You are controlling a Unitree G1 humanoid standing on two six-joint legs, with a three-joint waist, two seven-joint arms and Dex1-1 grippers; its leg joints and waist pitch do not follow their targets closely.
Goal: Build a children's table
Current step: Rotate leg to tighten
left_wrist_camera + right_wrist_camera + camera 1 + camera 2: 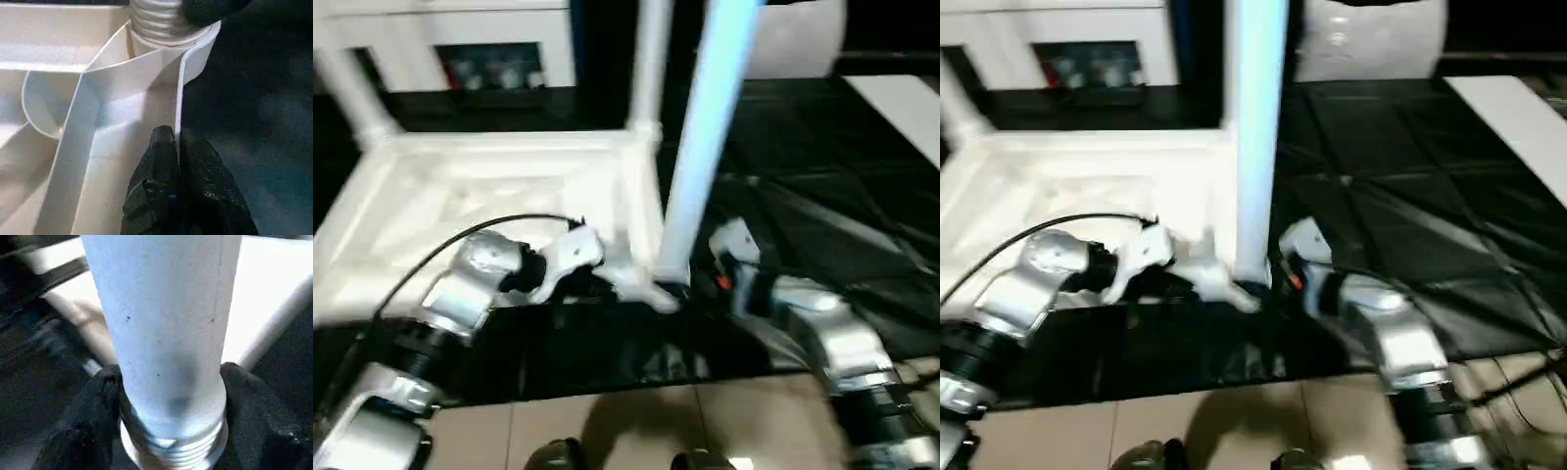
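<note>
The children's table lies upside down on the black pad, its ribbed white top [460, 196] facing up. Two legs stand in the far corners, one [651, 69] on the right and one [352, 93] on the left. A third leg [705, 147] stands upright at the near right corner. My right gripper [173, 396] is shut on this leg [166, 323] just above its threaded end [171, 445], one black finger on each side. My left gripper [178, 156] is shut on the top's thin rim [181, 98] beside the corner socket [161, 24].
The black padded work surface [822, 196] stretches to the right of the table. A white panel [901, 108] lies at its far right edge. White furniture [460, 39] stands behind. Tiled floor [636, 431] runs along the near edge.
</note>
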